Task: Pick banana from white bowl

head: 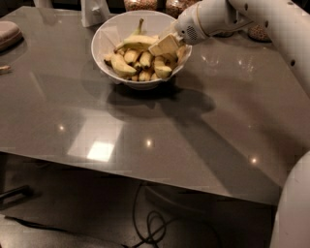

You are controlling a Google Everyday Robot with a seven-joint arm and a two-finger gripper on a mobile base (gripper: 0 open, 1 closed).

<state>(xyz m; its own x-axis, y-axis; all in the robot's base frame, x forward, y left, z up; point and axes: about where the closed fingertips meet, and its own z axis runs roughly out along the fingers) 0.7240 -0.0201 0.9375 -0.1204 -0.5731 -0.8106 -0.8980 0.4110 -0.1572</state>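
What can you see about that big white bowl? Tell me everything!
The white bowl is wide, deep and round, plain and glossy. It stands upright toward the far side of the grey table and casts a dark shadow in front. It holds a pile of short bananas, with the banana lying on top, dark stem pointing up. The gripper reaches in over the bowl's right rim, at the fruit.

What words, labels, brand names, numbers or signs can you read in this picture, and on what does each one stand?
None: no text can be read anywhere in this view.
The white bowl, the banana and the table are plain.
The gripper, reaching into the bowl from its right side, and the white arm show no lettering.
The jars at the back edge are cut off; no label is visible.
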